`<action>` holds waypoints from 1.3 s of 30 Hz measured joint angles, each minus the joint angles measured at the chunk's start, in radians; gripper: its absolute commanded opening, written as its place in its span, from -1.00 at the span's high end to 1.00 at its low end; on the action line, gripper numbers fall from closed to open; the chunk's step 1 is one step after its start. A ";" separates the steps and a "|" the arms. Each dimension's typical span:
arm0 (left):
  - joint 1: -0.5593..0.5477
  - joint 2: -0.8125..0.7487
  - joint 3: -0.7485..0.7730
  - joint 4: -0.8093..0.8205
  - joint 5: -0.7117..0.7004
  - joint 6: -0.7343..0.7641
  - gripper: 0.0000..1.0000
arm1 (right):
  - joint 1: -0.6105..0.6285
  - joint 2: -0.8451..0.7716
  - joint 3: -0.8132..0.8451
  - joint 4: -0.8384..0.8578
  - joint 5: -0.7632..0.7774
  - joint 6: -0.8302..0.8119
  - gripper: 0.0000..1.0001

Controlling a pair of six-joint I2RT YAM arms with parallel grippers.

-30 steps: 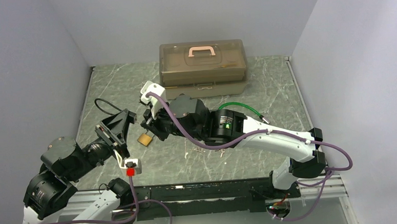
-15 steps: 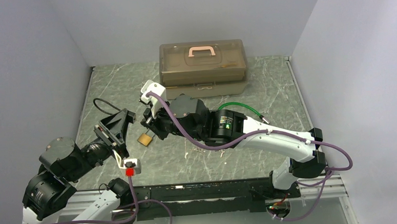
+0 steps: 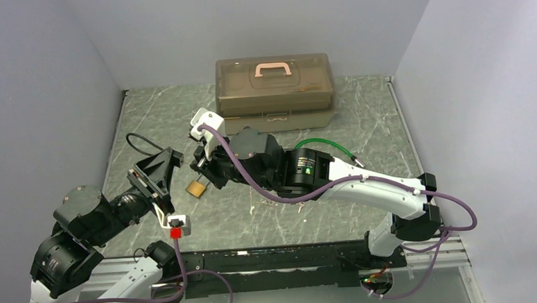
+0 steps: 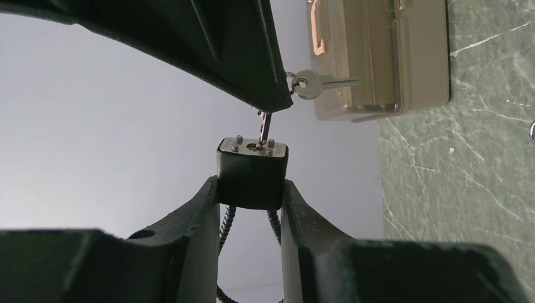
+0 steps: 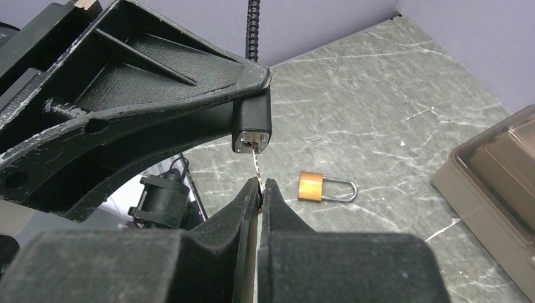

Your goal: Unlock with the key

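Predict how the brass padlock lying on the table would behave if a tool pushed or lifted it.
The brass padlock lies flat on its side, so it would probably slide across the table rather than roll. Its solid metal body suggests it is heavy for its size and rigid. The smooth, thin shackle may slip in a pinch.

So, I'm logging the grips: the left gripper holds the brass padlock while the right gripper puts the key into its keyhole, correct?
Not quite. The left gripper holds a black lock, not the brass padlock, which lies free on the table; the right wrist view shows both. Nor is the key in yet: the right gripper, shut on the key, has its tip just outside the keyhole, at its edge.
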 measured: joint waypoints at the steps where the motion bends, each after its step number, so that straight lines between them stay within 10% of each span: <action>1: 0.000 0.000 0.000 -0.002 0.000 0.000 1.00 | 0.000 0.000 0.000 0.001 0.000 0.000 1.00; 39: 0.015 0.000 0.001 -0.039 -0.026 0.003 1.00 | 0.000 0.048 0.020 0.015 -0.010 -0.002 1.00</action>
